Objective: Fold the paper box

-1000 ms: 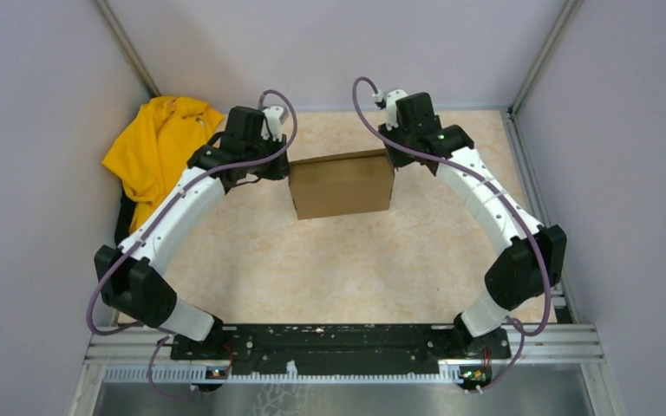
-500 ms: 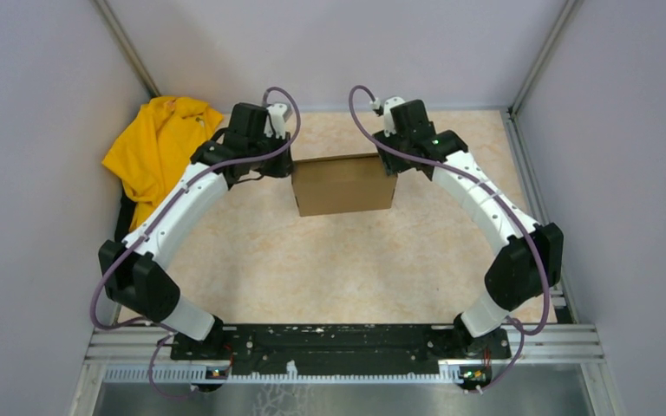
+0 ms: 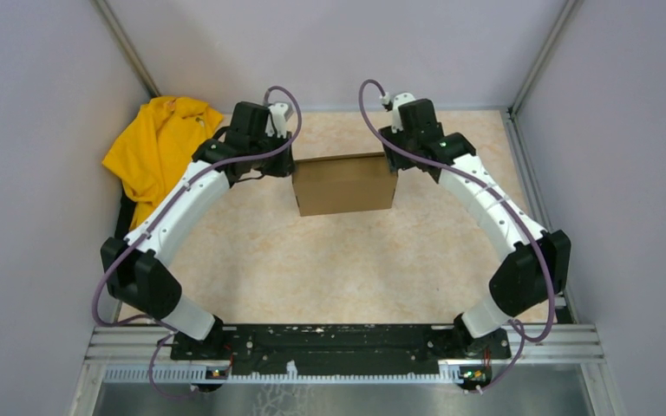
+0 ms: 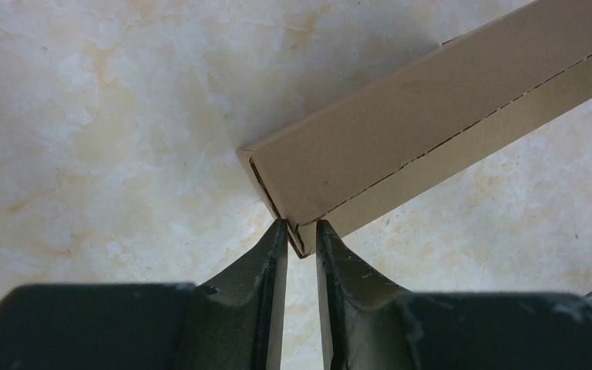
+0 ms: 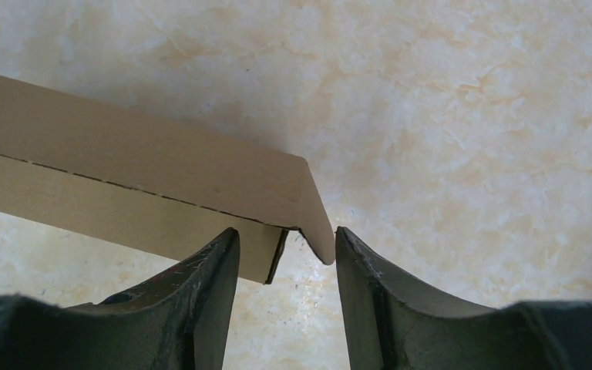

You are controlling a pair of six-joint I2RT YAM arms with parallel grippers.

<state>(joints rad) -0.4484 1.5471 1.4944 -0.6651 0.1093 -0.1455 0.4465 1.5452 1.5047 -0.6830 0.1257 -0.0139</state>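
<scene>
Evidently the folding is near its end: the paper box [image 3: 343,184] looks tall and brown and stands upright on the worktop [image 3: 355,269] toward the far side, between the two arms, with the yellow cloth [image 3: 160,143] well apart at the far left. The left gripper [image 4: 301,233] has its jaws drawn almost together, pinching the thin cardboard edge at the left end corner of the box. The right gripper [image 5: 287,240] has its jaws apart, straddling the right end corner; a rounded flap corner sits between them, and neither finger appears to press on it.

Judging from this, the step in hand is securing or squaring the two ends, with the left side holding the box while the right side lines up. In both wrist views a dark seam runs along the side, so the closure may not be fully seated. The next move probably calls for the right gripper to close on that end, or push it inward, without dragging the box out of the left gripper's hold.
</scene>
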